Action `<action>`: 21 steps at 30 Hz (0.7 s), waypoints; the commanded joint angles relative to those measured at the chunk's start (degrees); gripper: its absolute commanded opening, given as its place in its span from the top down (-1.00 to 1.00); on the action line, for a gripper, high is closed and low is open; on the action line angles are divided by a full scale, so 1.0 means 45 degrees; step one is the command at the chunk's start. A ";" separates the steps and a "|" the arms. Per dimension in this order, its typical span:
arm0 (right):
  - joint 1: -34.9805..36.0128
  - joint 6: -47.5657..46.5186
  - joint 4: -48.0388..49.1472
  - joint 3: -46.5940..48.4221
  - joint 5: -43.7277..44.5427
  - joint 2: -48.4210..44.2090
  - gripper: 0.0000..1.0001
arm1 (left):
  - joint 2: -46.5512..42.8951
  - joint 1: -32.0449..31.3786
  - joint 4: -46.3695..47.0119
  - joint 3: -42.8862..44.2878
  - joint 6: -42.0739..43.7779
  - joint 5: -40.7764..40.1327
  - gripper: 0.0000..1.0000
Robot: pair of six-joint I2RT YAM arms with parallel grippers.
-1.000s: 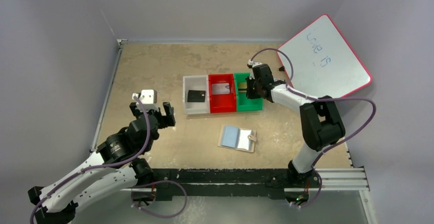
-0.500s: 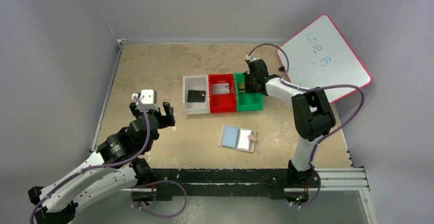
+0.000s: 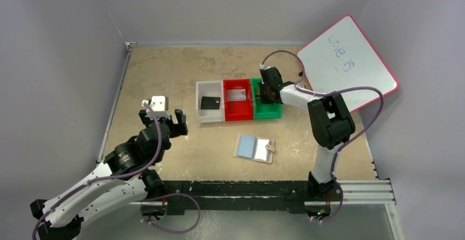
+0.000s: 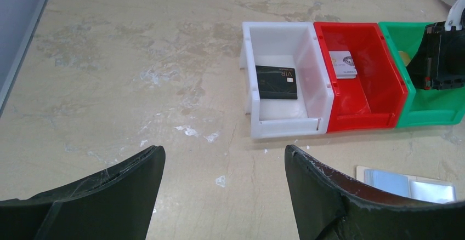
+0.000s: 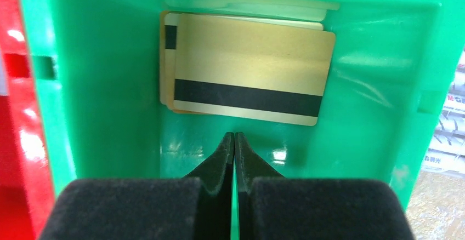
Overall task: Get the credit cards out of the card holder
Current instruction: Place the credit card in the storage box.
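While right pincer [image 5: 234, 137] sits pressed together, left pincer [image 4: 224, 152] gapes over scuffed beige table [image 3: 164, 70], grey walls [image 3: 219, 4].

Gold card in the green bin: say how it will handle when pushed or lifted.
The gold card looks thin, stiff and probably light. Lying flat over a second card in the glossy green bin, it would likely slide if pushed. So flat, it may resist pinching by the right claw.
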 commanded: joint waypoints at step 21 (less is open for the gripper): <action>0.0044 -0.0015 0.0010 0.0863 0.1783 -0.0027 0.84 | 0.0115 0.0035 0.0099 0.0382 -0.0210 -0.0287 -0.60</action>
